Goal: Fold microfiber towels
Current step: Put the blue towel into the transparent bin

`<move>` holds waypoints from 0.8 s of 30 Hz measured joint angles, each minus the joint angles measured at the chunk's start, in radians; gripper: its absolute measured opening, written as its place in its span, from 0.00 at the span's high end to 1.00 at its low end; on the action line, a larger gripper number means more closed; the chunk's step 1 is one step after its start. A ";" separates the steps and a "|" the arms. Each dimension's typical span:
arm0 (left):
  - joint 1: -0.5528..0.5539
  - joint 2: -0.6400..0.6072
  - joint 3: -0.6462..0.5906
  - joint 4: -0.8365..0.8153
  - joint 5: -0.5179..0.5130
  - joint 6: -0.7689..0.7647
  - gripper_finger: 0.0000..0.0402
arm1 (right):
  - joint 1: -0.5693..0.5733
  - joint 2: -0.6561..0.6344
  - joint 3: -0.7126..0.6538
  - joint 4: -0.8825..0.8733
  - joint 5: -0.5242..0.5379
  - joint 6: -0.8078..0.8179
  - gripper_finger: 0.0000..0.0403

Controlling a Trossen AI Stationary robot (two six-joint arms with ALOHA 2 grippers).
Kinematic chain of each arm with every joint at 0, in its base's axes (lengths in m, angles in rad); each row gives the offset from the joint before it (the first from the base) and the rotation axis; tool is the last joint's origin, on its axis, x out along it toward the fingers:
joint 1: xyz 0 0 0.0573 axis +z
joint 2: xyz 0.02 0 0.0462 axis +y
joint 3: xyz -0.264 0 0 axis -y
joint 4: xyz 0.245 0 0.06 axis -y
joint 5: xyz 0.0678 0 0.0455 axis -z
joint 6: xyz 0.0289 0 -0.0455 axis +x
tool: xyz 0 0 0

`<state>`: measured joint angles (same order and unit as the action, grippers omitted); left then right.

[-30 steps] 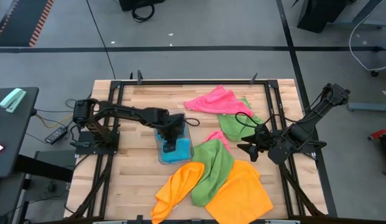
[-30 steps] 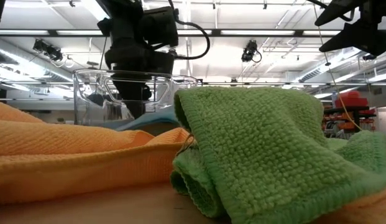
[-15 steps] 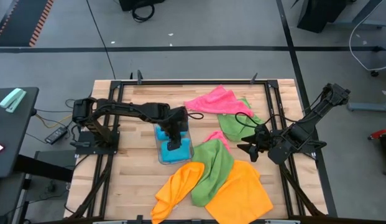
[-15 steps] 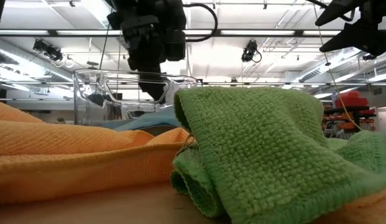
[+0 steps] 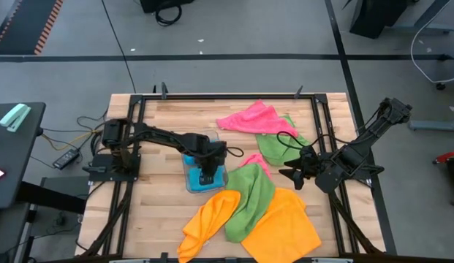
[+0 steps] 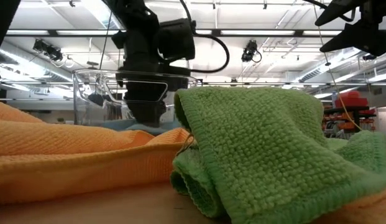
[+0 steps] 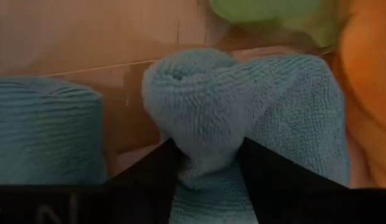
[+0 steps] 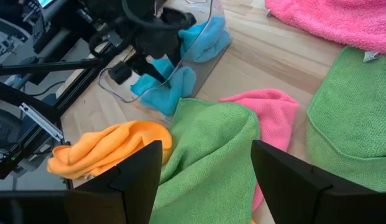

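Observation:
A clear plastic tray [image 5: 190,183] left of the table's middle holds sky-blue microfiber towels [image 8: 174,84], one of them a rolled bundle [image 7: 202,106]. My left gripper [image 5: 207,175] reaches down into the tray, shut on that bundle; the low view shows it behind the tray wall [image 6: 146,106]. A second blue roll [image 7: 43,134] lies beside it. My right gripper [image 5: 291,174] hangs open above the table's right half, over green [image 8: 208,155] and pink [image 8: 270,112] towels, touching nothing. My left gripper pinches the rolled blue towel at its middle [image 7: 208,165] between its two fingers [image 7: 152,174]. The fingers come steeply from above. The roll narrows between them, and its rounded end [image 7: 180,78] bulges out past the tips. The towel lies in the tray.
Loose towels lie around: a green one [image 5: 252,193] against the tray's right side, two orange ones [image 5: 208,219] [image 5: 285,226] near the front edge, a pink one [image 5: 252,118] and a green one [image 5: 278,146] at the back right. Bare wood [image 5: 157,212] shows on the left.
My left gripper has sunk into the clear tray and shifted a little toward the table's near and right edges, coming down onto the blue towels. My right arm has kept still.

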<state>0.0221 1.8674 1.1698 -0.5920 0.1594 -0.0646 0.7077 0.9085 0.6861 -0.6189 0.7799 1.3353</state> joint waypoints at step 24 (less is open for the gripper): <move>0.037 -0.085 0.106 -0.115 0.023 0.030 0.46 | 0.000 0.000 0.000 -0.003 0.000 -0.003 0.37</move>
<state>0.0586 1.7824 1.2758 -0.7066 0.1827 -0.0345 0.7078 0.9084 0.6861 -0.6223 0.7803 1.3327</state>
